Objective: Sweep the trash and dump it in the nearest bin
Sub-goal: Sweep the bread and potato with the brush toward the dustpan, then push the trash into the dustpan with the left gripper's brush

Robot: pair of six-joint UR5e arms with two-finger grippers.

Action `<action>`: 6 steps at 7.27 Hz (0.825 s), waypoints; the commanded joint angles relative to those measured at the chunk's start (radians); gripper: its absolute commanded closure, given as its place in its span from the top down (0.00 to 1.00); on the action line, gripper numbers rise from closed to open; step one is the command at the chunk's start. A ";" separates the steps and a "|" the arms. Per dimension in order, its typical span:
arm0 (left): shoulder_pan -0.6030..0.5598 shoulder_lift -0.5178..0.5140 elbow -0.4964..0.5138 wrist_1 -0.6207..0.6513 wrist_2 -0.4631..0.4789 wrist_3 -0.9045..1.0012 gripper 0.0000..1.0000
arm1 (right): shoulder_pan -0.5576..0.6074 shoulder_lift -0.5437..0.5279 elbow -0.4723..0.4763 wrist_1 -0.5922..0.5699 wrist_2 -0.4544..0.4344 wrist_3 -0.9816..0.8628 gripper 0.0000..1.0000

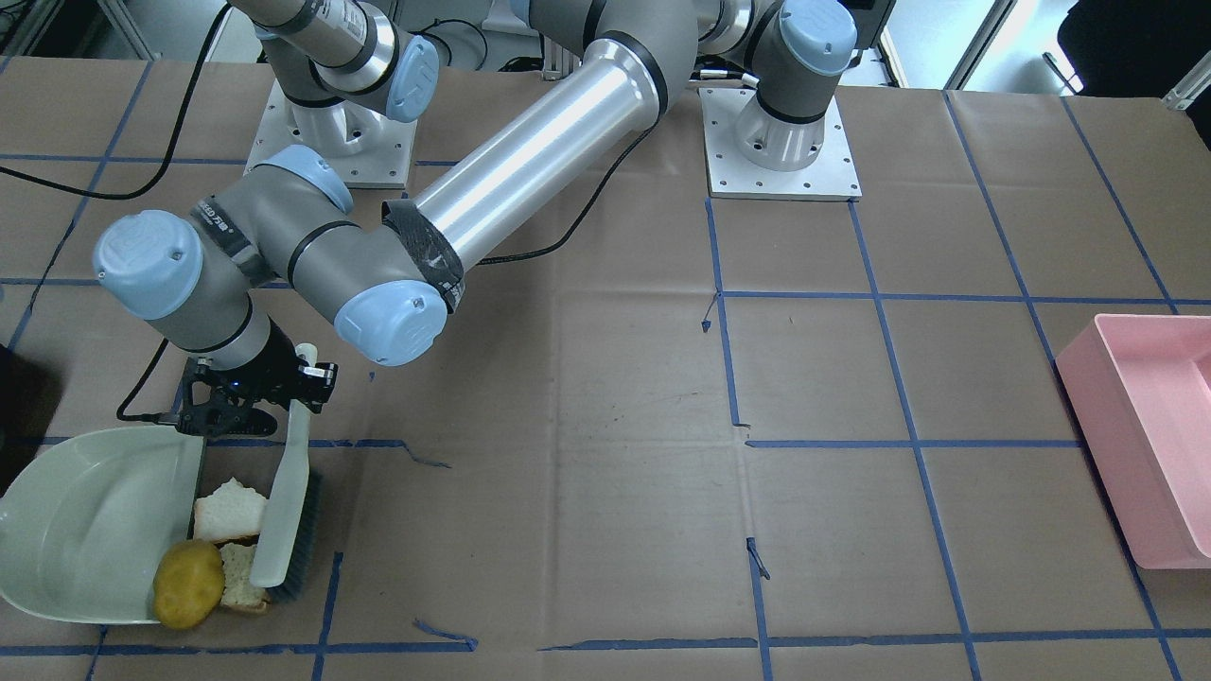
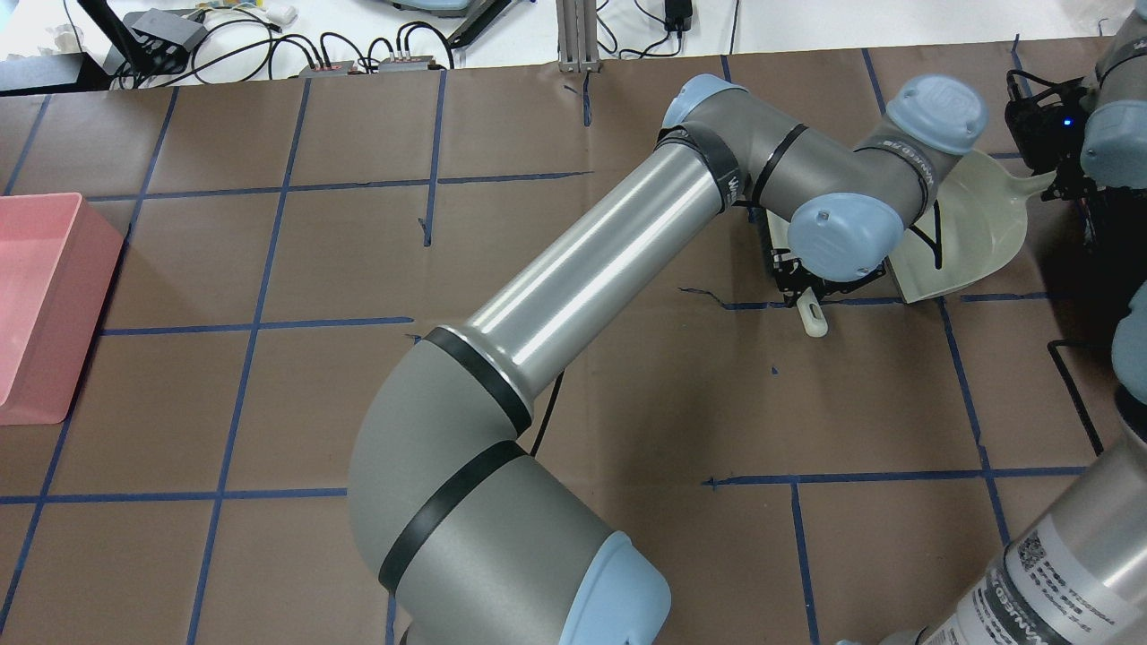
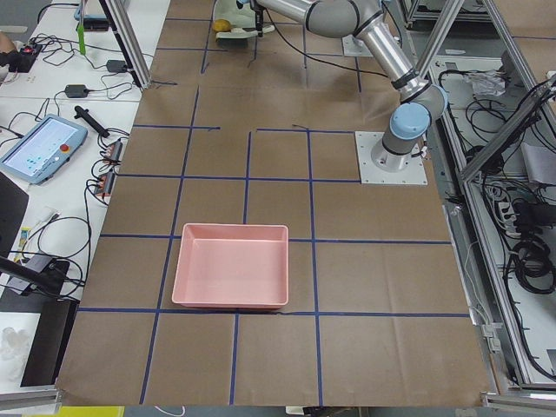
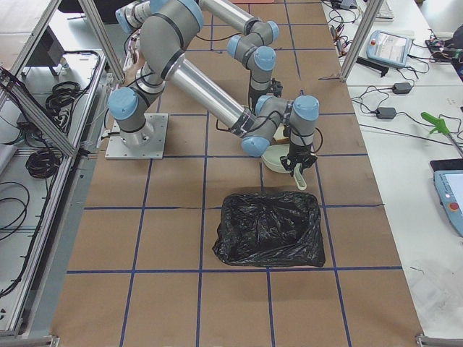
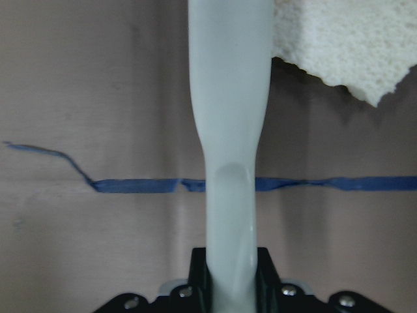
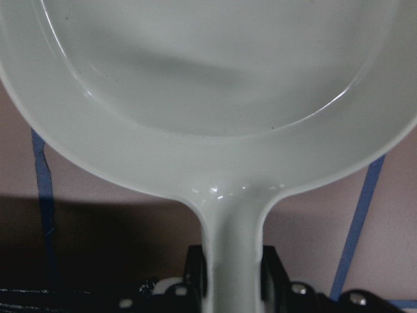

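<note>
Two torn white bread pieces (image 1: 230, 511) (image 1: 241, 579) and a yellow potato-like lump (image 1: 188, 584) lie at the mouth of the pale green dustpan (image 1: 85, 530). A pale brush (image 1: 284, 534) rests just behind them, bristles on the table. My left gripper (image 1: 298, 402) is shut on the brush handle (image 5: 229, 130), with one bread piece (image 5: 339, 45) beside it. My right gripper (image 6: 231, 277) is shut on the dustpan handle (image 6: 231, 228) and shows at the overhead view's right edge (image 2: 1053, 170).
A bin lined with a black bag (image 4: 268, 228) stands close to the dustpan (image 4: 275, 160). A pink bin (image 1: 1145, 435) sits at the table's far opposite end. The left arm's long forearm (image 2: 582, 260) crosses the table diagonally.
</note>
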 commanded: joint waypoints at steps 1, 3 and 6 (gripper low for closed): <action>-0.016 -0.035 0.051 0.040 -0.111 0.004 0.05 | 0.001 0.002 0.001 0.000 0.001 0.010 0.00; -0.036 -0.036 0.056 0.098 -0.213 0.006 0.05 | 0.001 0.002 0.001 0.002 0.001 0.010 0.00; -0.041 -0.046 0.057 0.184 -0.328 0.007 0.04 | 0.001 0.002 0.001 0.005 0.001 0.010 0.00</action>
